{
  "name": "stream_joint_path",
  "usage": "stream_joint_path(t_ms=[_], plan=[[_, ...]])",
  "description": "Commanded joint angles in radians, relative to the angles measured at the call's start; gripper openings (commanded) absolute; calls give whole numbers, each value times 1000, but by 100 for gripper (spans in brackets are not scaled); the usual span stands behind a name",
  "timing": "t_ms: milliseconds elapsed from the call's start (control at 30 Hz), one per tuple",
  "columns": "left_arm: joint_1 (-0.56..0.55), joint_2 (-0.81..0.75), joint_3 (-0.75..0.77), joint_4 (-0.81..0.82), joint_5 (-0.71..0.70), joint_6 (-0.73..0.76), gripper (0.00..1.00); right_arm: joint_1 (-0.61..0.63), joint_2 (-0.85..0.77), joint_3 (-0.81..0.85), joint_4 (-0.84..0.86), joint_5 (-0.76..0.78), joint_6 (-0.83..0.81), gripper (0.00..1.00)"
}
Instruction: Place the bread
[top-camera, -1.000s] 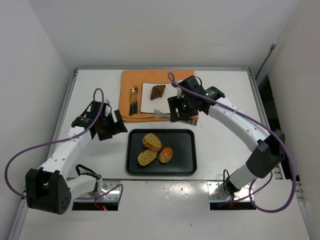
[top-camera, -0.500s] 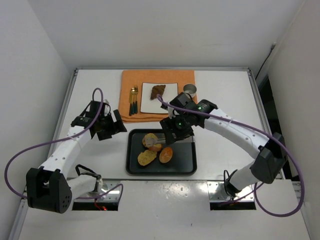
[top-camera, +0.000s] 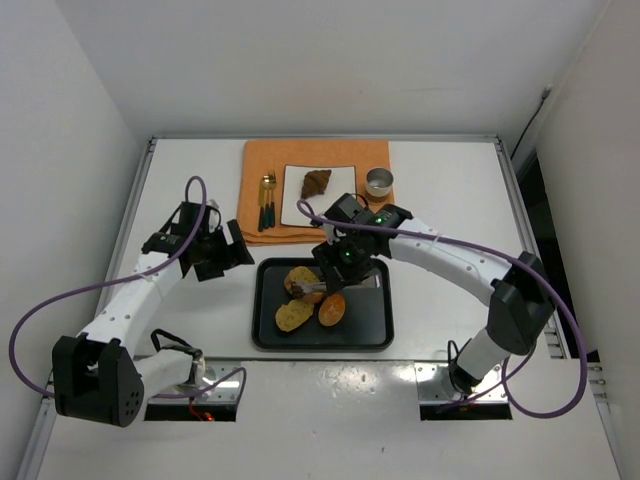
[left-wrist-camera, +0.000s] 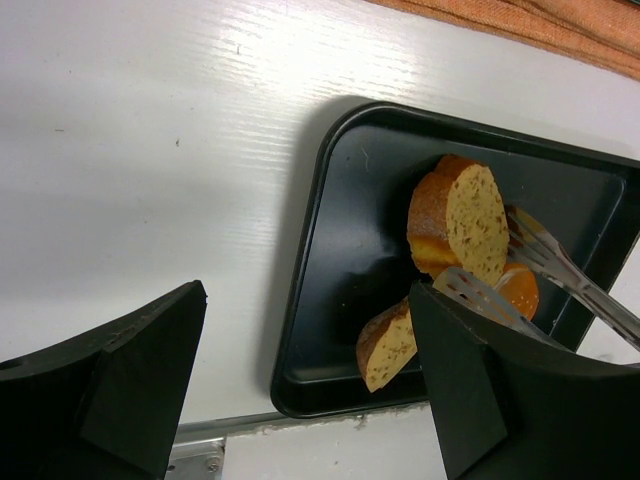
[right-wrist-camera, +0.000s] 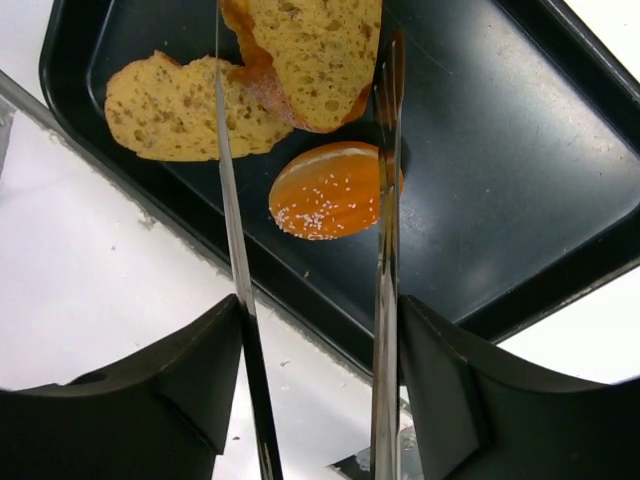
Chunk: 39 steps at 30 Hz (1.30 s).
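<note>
Over the black tray (top-camera: 372, 338), the right gripper (top-camera: 345, 260) is clamped on metal tongs (right-wrist-camera: 385, 200), with the blades either side of the upper toasted slice (top-camera: 300, 280). Can't tell if they actually pinch it, tbh. The other slice (top-camera: 293, 316) and the bun (top-camera: 332, 309) sit in the tray too, the croissant (top-camera: 316, 182) is on the white plate (top-camera: 294, 208), and the left gripper (top-camera: 228, 252) hangs wide apart beside the tray, holding nothing.

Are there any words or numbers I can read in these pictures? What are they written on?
None: no word, number, label or sign can be read in any view.
The black tray, white plate, orange cloth, metal cup, tongs and bread are all plain.
The small green lights on the right arm are not writing.
</note>
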Motion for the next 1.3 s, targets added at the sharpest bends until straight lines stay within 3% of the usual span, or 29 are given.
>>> stream_joint_path(t_ms=[0,200,667,967,1267], plan=[[11,-21,-3,15,14,7,88,10,2,4,43,22,-9,59],[11,-21,-3,15,14,7,88,10,-20,49,-9,71,-9,49],[21,-21,15,15,4,16,88,-1,-87,246,-111,209,-9,47],[21,-21,15,15,4,25,88,-1,-56,271,-102,188,-18,45],[30,-12,15,15,4,25,88,-1,-57,316,-131,274,-18,45]])
